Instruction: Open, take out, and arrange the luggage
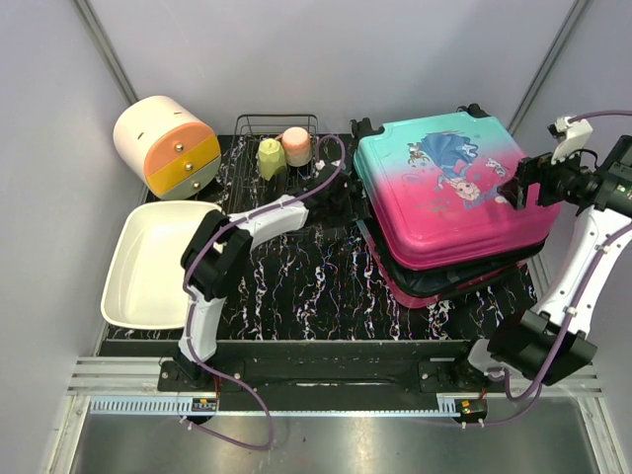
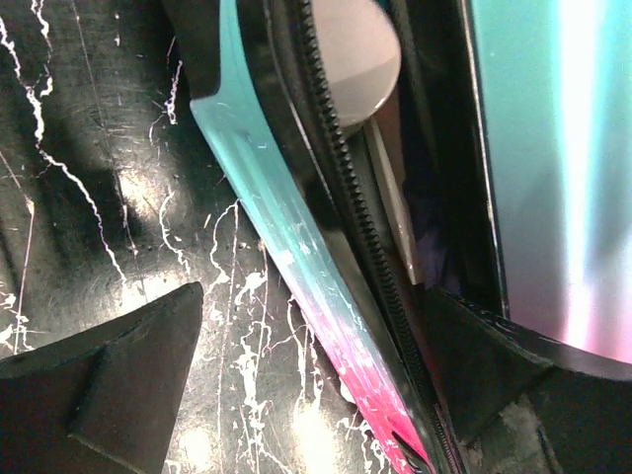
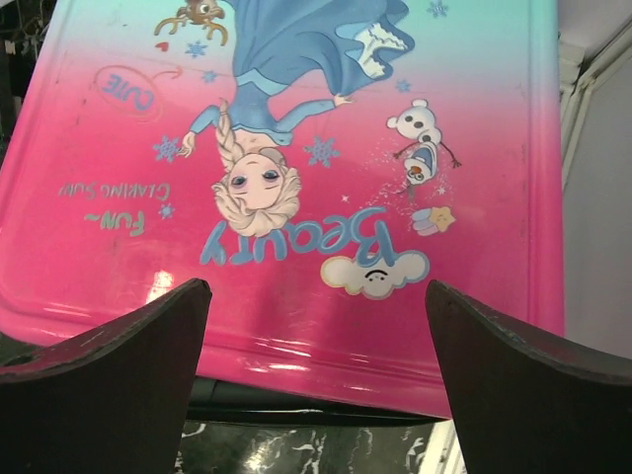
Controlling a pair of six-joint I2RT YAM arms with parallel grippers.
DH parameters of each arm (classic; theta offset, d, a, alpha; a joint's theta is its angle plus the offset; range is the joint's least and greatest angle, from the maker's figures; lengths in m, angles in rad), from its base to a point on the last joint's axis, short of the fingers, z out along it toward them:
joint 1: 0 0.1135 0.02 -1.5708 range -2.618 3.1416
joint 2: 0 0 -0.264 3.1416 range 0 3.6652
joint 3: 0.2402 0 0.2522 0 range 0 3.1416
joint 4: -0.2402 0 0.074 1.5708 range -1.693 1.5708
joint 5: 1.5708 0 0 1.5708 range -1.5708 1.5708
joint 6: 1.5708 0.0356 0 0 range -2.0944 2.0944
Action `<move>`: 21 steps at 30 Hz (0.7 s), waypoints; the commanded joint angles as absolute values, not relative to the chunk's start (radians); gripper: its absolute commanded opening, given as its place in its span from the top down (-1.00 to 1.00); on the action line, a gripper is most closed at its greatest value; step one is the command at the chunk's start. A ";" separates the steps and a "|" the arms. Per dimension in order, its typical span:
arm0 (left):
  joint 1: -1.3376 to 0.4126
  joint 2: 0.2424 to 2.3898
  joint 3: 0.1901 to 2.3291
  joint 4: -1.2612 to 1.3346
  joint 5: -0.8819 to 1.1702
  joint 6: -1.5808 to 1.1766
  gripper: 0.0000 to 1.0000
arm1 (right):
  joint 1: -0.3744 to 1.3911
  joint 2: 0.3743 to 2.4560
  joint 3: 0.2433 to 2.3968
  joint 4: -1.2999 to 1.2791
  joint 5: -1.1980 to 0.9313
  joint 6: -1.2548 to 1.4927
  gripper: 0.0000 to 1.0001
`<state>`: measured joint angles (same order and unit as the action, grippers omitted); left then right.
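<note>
1 luggage (image 1: pixel 444 188) (lid ajar), 1 wht tray (image 1: pixel 148 296).

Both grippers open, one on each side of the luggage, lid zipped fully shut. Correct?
Not the lid. The luggage is unzipped and its lid stands ajar; the left wrist view looks straight into the gap along the zipper. The rest holds: left gripper and right gripper are open, one on each side.

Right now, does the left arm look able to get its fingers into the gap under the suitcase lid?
Probably yes. The lid stands ajar, the left fingers are open on either side of the lower shell's rim, and nothing seems to block the gap there.
</note>
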<state>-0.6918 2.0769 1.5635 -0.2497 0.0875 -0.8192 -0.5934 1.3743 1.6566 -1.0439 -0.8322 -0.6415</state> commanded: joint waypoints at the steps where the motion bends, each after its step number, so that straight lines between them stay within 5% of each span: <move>1: -0.710 1.985 1.575 -0.043 0.155 -0.789 -0.98 | -0.560 1.264 1.663 -1.048 -0.868 -0.770 -0.99; 8: -0.788 1.873 1.649 -0.064 0.109 -0.652 -0.98 | -0.460 1.177 1.738 -1.201 -0.963 -0.978 -0.99; 21: -0.822 2.012 2.043 -0.178 0.097 -0.597 -0.98 | -0.261 1.026 1.658 -1.092 -0.829 -1.095 -0.99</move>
<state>-0.7937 1.9759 1.8717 -0.3004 0.0746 -0.6140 -0.3031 1.0760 1.6917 -1.1828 -0.8906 -1.0367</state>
